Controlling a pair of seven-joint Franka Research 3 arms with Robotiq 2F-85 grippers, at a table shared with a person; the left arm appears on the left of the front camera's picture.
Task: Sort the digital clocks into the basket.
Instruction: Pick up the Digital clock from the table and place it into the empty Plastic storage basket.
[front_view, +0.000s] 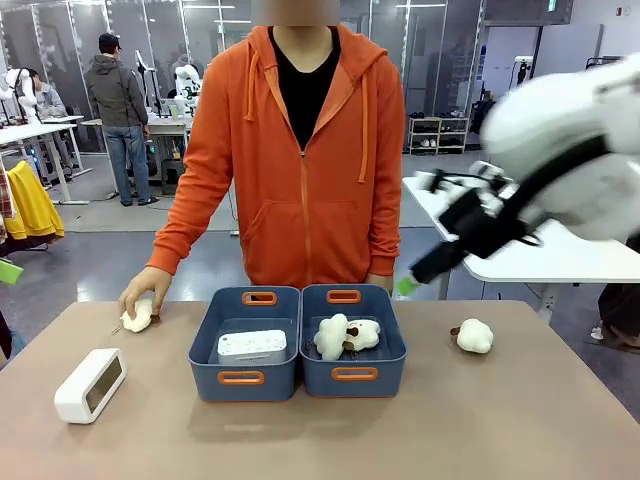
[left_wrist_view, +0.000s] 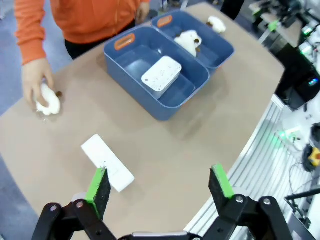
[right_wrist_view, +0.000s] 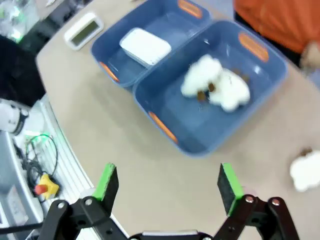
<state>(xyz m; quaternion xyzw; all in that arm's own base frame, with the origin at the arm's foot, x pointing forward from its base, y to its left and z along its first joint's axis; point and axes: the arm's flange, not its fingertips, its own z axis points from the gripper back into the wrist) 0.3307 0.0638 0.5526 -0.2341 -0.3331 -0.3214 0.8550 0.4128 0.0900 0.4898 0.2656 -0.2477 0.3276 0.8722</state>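
Blue basket: stands mid-bench, its long side touching a second blue tub, which sits to its right in the front view; both have orange-rimmed handle slots.
Dotted clock: lies flat inside the basket, face up.
Screen clock: on the bare bench, outside the basket and well to its left in the front view, on the robot's side.
Left gripper: released, with nothing between its green pads; it hangs above the bench, and in the left wrist view the screen clock lies just beyond one pad.
Right gripper: spread wide and empty, high over the bench near the second tub.
Plush sheep in tub: two together in the second tub.
Loose sheep: on the bench to the right of that tub.
Person's hand: rests on another sheep at the bench's far left.
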